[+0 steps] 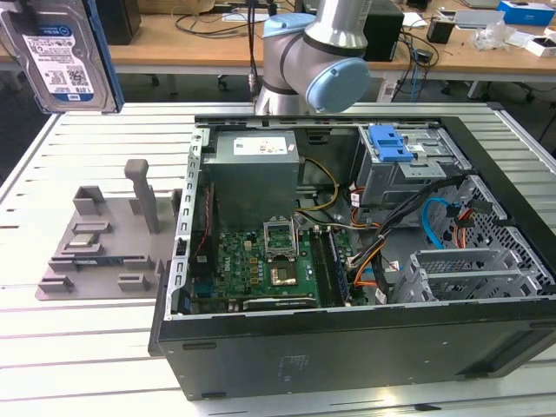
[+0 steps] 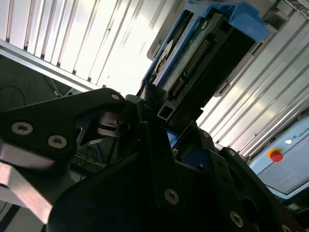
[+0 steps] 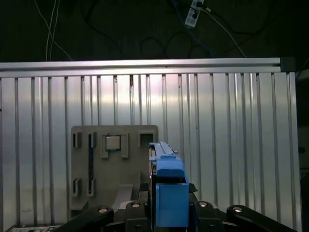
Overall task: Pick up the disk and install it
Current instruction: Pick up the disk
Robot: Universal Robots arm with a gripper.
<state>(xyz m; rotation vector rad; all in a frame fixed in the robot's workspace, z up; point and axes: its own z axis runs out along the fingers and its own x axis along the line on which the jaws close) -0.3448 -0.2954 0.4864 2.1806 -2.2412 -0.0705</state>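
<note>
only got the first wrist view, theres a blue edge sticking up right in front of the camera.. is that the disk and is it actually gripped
Observer: Yes. In the second wrist view the gripper is shut on one end of the disk.
Operator: ok, where is the computer from it
Observer: In the exterior view the disk is held up high at the exterior view's left, and the open computer case lies on the table off to its right.

disk (image 1: 61,54): 1 | computer case (image 1: 347,356): 1 | grey fixture (image 1: 122,245): 1 | blue latch (image 1: 388,144): 1
</note>
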